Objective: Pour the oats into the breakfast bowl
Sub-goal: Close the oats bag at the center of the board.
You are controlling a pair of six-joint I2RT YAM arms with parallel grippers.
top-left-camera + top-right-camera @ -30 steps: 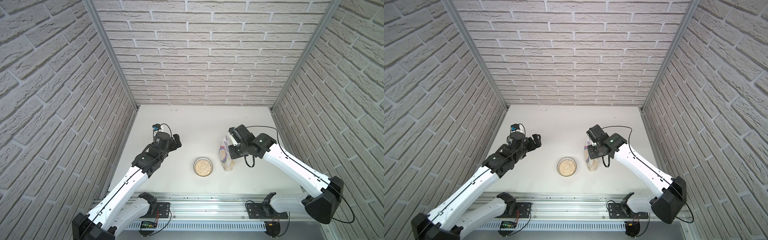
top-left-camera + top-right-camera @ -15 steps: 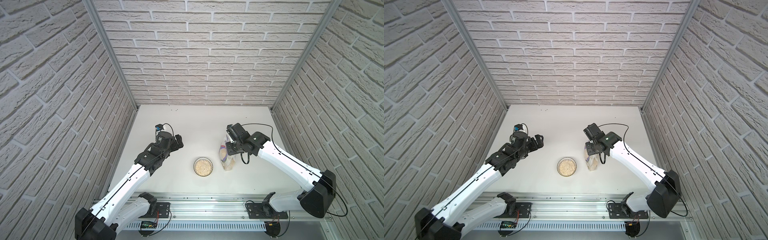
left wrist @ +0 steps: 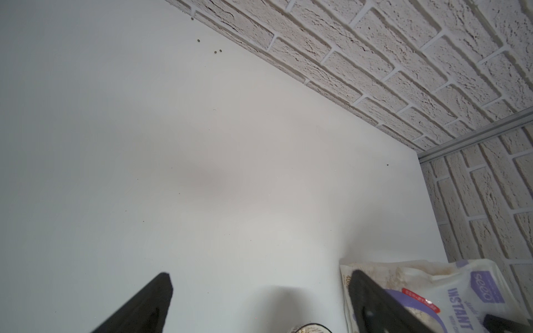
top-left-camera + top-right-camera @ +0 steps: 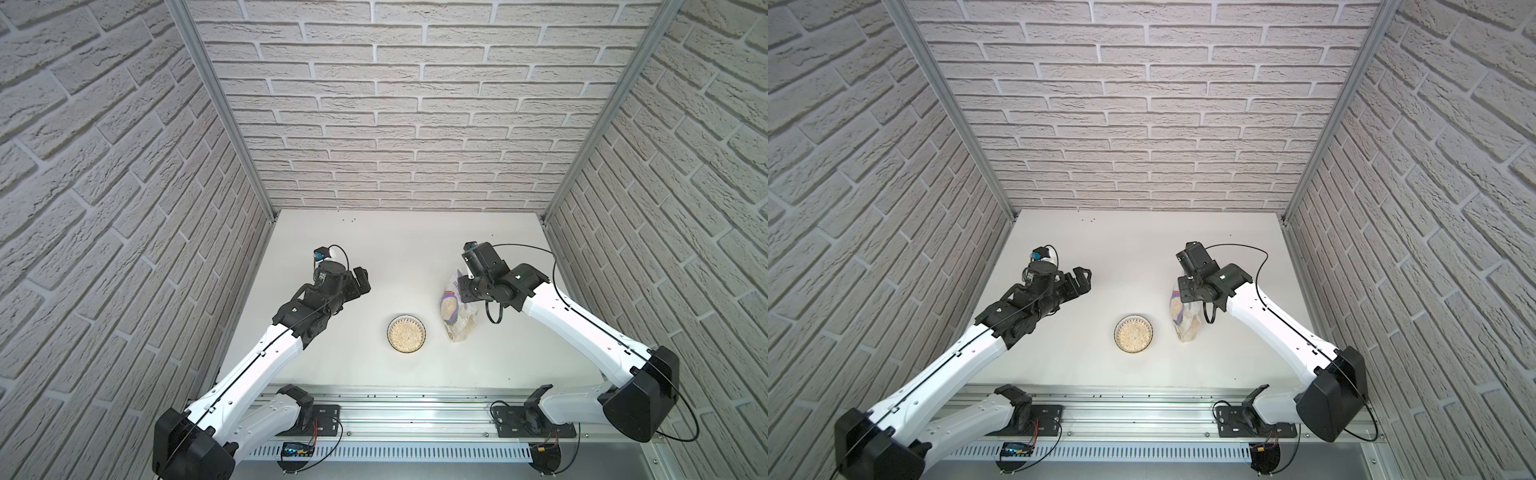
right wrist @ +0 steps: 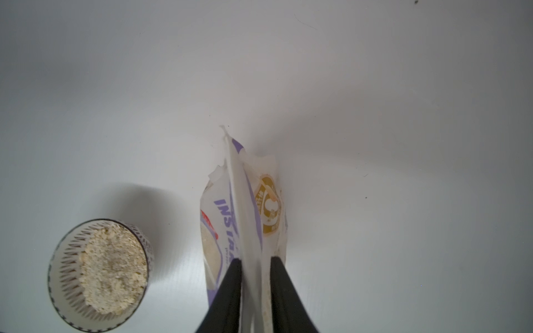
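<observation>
You will find the left gripper (image 4: pixel 360 279) raised over the white table (image 4: pixel 415 249) on the left side, its jaws spread wide and holding nothing. In the left wrist view the two black fingers (image 3: pixel 157 299) stand far apart with bare table between them. It sits well apart from the breakfast bowl (image 4: pixel 406 330), which stands upright on the table near the front centre in both top views. The oats (image 4: pixel 406 337) lie in that bowl as a pale beige heap. The right wrist view shows them filling the bottom of the bowl (image 5: pixel 69 259), with the black radial pattern showing on the inner wall above them. Just beside the bowl on its right, and not touching it, is the white pouch (image 4: pixel 455 309) with purple print. It is upright, with its lower end down at the table surface. You cannot tell from these views whether it bears its own weight there. More oats show through the clear lower part of the pouch (image 4: pixel 1187 326). The right gripper (image 5: pixel 255 261) is clamped on the pouch's top edge, its two fingers pressed close on the folded plastic. A few small dark specks (image 4: pixel 349 218) lie by the back wall.
</observation>
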